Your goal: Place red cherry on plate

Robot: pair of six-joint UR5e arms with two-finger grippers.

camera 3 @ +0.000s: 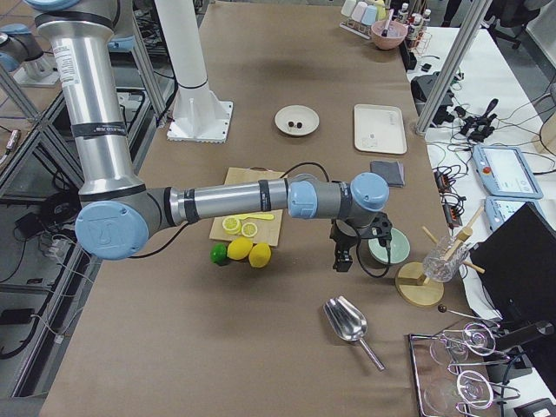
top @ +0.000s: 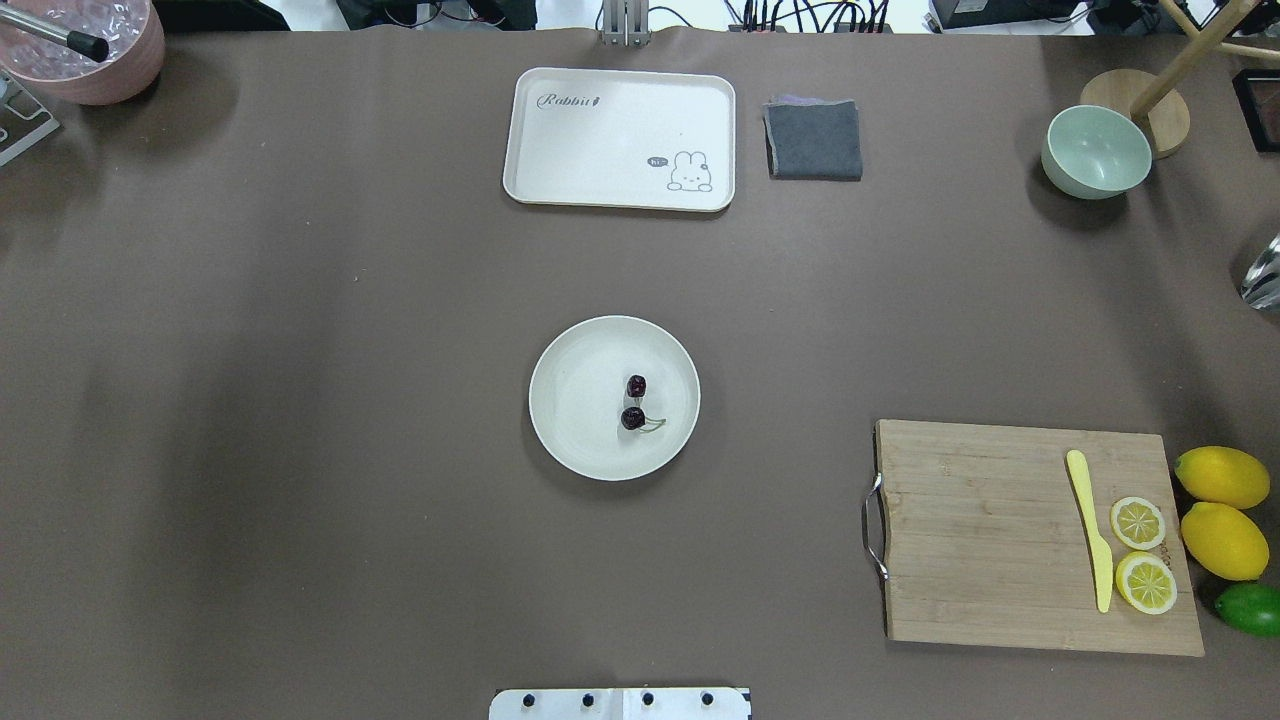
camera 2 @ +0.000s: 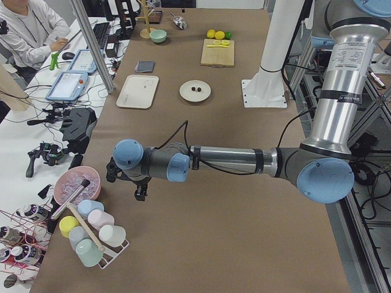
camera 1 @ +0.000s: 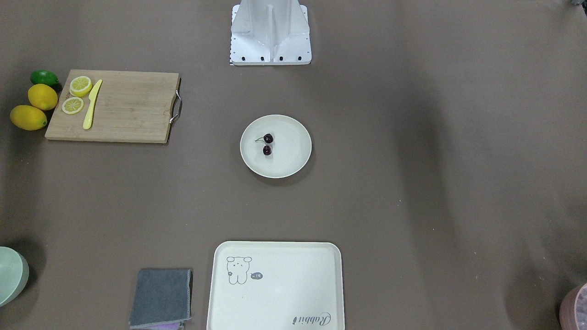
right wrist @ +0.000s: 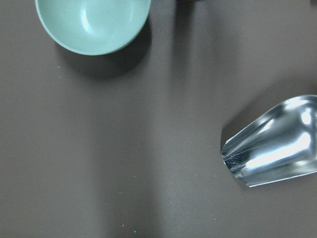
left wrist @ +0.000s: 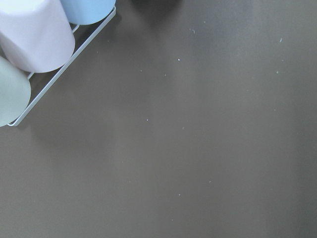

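Note:
The red cherry [camera 1: 268, 138], a dark glossy pair joined by thin stems, lies inside the round cream plate [camera 1: 289, 158] at the table's middle; in the overhead view the red cherry [top: 633, 417] sits right of the middle of the plate [top: 580, 400]. Neither gripper is near it. My left gripper [camera 2: 140, 194] shows only in the exterior left view, hanging over bare table by the cup rack. My right gripper [camera 3: 340, 261] shows in the exterior right view, beside the green bowl, and at the top edge of the exterior left view. Both are open.
A cream tray [top: 618, 140] and a grey cloth [top: 814, 140] lie at the far side. The cutting board [top: 1020, 535] carries lemon slices and a yellow knife, with lemons [top: 1222, 477] and a lime beside it. A green bowl [top: 1096, 152], metal scoop [right wrist: 277, 144], cup rack [camera 2: 91, 235] and pink bowl [top: 85, 45] stand at the ends.

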